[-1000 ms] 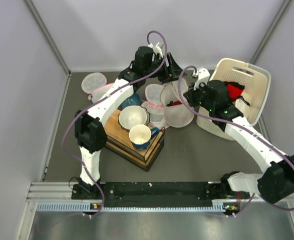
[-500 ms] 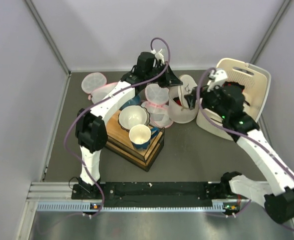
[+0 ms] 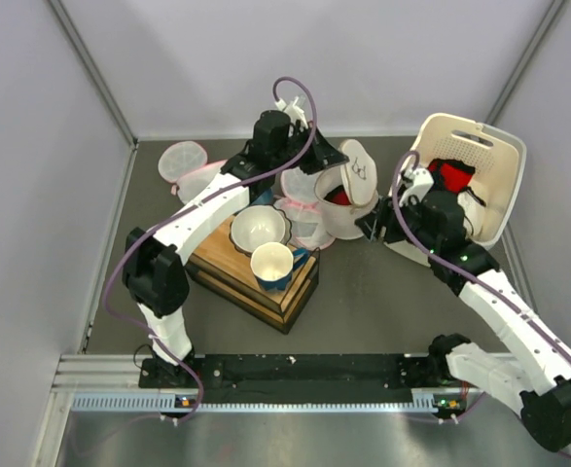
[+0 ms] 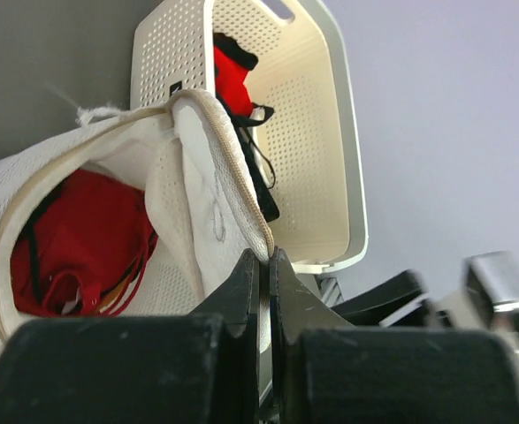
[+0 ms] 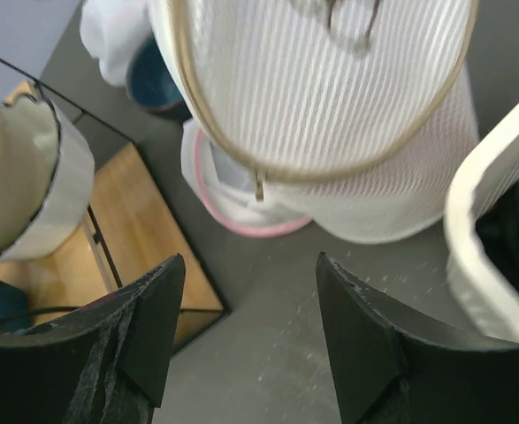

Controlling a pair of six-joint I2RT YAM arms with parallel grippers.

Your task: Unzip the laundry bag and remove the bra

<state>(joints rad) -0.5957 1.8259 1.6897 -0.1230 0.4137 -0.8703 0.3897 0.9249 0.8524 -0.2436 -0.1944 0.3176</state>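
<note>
White translucent mesh drum laundry bag (image 3: 348,222): lid edge clenched in left end effector (image 4: 263,261). Small red fabric bra (image 4: 73,238) inside, seemingly just beyond and left of released right end effector (image 3: 371,226).

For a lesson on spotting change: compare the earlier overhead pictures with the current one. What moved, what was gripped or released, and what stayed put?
The left gripper closed on the flap edge of the bag, holding it open with the bra showing inside. The right gripper let go of the bag, opened and drew back toward its base. The basket and crate stayed put.
</note>
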